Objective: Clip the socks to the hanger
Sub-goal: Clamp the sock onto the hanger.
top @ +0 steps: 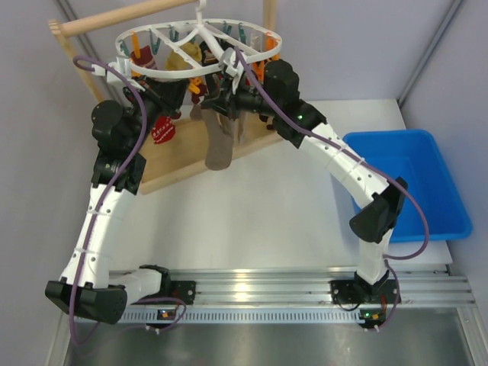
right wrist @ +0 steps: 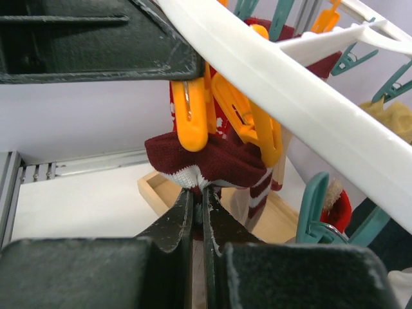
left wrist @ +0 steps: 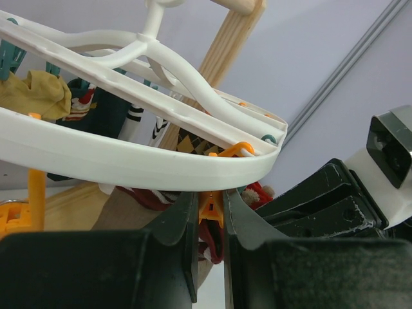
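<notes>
Sock (right wrist: 212, 161), pinched by the right gripper (right wrist: 201, 196), may stay clipped if the left gripper (left wrist: 210, 201) squeezing the peg (left wrist: 211, 215) above slips.

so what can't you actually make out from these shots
Top view: the tips of the left gripper and right gripper, hidden under the hanger.
Left wrist view: whether the orange peg in the left gripper is squeezed open; gripper and hanger cover its mouth.
Right wrist view: whether the two orange pegs bite the dark red sock; its bunched cuff hides the contact.
</notes>
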